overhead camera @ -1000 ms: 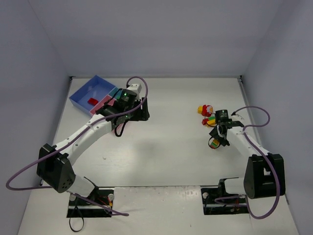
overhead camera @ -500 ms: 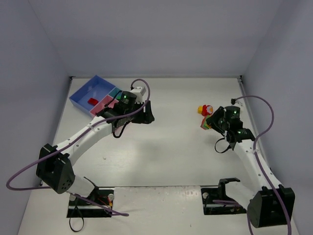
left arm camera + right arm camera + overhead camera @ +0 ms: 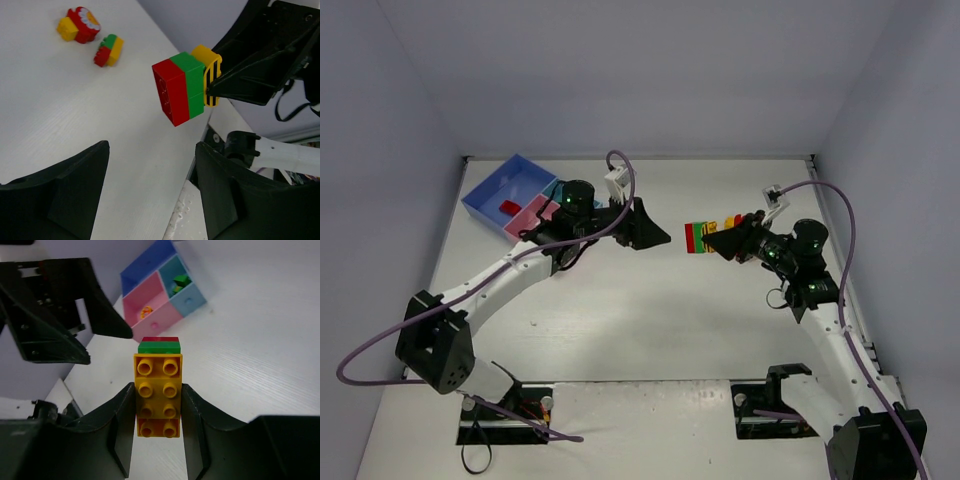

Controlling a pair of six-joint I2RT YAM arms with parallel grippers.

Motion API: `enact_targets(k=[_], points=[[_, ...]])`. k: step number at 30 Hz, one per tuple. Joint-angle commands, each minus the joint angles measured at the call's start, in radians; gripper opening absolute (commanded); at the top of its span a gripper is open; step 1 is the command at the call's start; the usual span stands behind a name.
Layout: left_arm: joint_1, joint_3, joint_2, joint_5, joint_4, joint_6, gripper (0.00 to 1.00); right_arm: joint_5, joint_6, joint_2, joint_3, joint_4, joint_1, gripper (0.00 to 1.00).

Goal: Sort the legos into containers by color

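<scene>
Right gripper (image 3: 718,241) is clamped on the red, green and yellow lego stack (image 3: 698,238), holding it in mid-air above the surface (image 3: 620,320), between the two arms. Left gripper (image 3: 652,232) faces the stack's red end, jaws spread wide, nothing in them. A red-and-yellow cluster (image 3: 79,24) and a smaller mixed cluster (image 3: 110,50) lie on the surface. The tray (image 3: 480,212) sits at the far left.

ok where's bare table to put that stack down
Bare: the wide table stretch between the two arms, nearer than the held stack; also the strip along the back wall. Crowded: around the loose legos by the right claw.
</scene>
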Motion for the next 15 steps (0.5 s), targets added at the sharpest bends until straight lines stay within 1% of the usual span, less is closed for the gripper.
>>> enact_targets(k=[1, 5, 10, 12, 15], points=[[-0.004, -0.006, 0.004, 0.177, 0.252, -0.075, 0.64, -0.212, 0.035, -0.015, 0.015, 0.241, 0.006, 0.00], [-0.010, -0.024, 0.021, 0.235, 0.349, -0.116, 0.64, -0.295, 0.064, -0.001, 0.035, 0.286, 0.008, 0.00], [-0.019, -0.035, 0.033, 0.264, 0.466, -0.148, 0.64, -0.365, 0.067, 0.022, 0.073, 0.287, 0.026, 0.00], [-0.024, -0.034, 0.044, 0.289, 0.504, -0.158, 0.64, -0.367, 0.070, 0.025, 0.076, 0.291, 0.031, 0.00], [-0.035, -0.020, 0.071, 0.332, 0.517, -0.165, 0.63, -0.367, 0.070, 0.026, 0.079, 0.298, 0.031, 0.00]])
